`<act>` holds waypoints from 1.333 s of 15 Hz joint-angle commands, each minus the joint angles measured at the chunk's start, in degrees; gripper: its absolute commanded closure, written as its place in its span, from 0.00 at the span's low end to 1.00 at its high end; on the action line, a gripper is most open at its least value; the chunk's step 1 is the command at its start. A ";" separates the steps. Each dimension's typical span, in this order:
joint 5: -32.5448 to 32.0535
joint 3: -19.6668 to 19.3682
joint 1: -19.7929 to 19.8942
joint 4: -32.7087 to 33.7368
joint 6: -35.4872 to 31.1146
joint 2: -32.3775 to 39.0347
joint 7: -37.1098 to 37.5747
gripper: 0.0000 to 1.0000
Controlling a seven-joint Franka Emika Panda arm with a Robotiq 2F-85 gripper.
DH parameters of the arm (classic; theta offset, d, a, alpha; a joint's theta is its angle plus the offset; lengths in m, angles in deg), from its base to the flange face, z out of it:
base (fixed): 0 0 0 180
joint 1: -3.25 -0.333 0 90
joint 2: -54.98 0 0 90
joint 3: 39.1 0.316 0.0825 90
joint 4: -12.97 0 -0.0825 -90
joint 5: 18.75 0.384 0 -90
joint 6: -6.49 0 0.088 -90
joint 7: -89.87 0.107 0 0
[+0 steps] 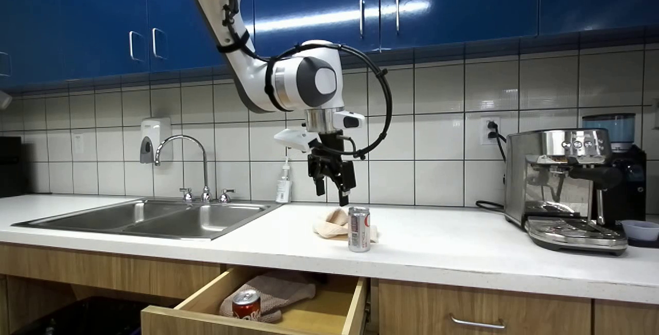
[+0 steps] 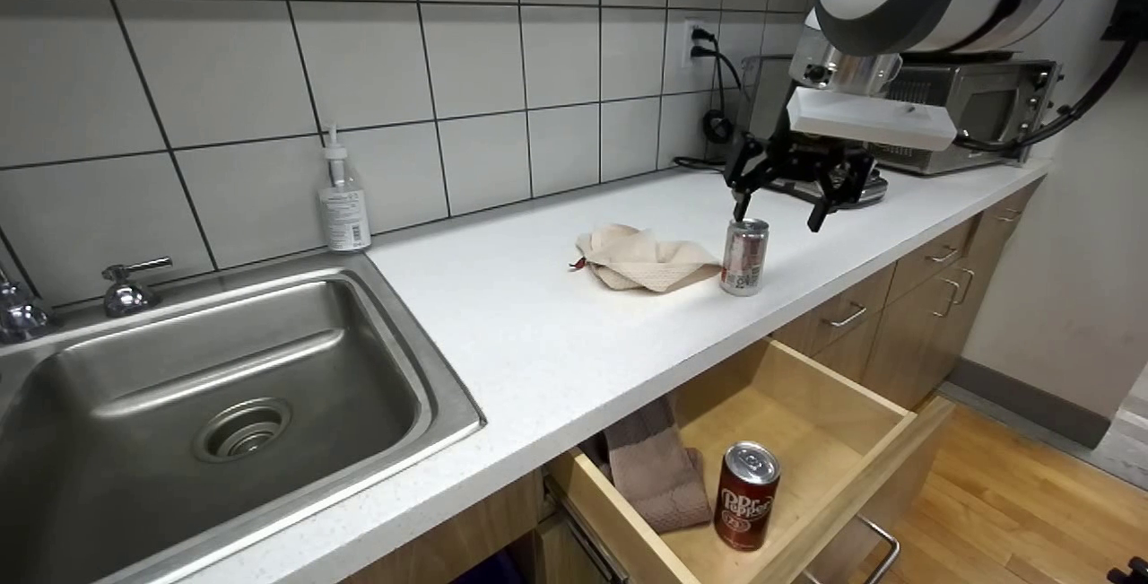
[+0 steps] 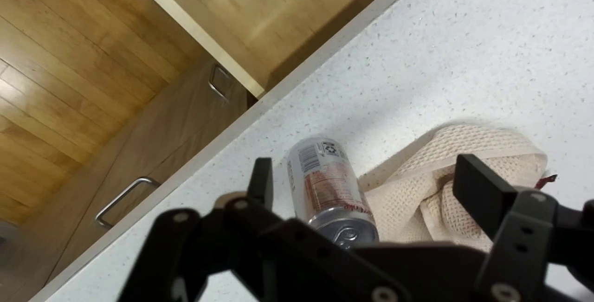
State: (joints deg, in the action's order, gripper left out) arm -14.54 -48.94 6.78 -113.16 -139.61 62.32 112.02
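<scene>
Gripper [image 2: 778,213]: jaws spread, above counter [image 2: 502,324] | Silver can [image 2: 743,261]: upright below, beside cloth [image 2: 641,259] | Red can [image 2: 746,496]: in open drawer [image 2: 834,405]

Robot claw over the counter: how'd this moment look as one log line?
gripper: open, empty | silver can: upright on counter | beige cloth: beside silver can | drawer: open, red can inside

Below me a silver Coke can [image 3: 329,186] stands upright, red lettering on its side, nearer the front edge of the bench [image 2: 502,315] than the back. Just beside it, farther from that front edge, I see a beige textured cloth [image 2: 641,259] lying crumpled; whether they touch I cannot tell.
</scene>
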 commanded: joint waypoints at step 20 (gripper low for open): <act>2.67 -0.86 3.67 18.35 10.00 13.32 0.23 0.00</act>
State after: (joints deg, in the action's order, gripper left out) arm -13.07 -50.13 9.64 -99.48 -132.63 72.65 112.09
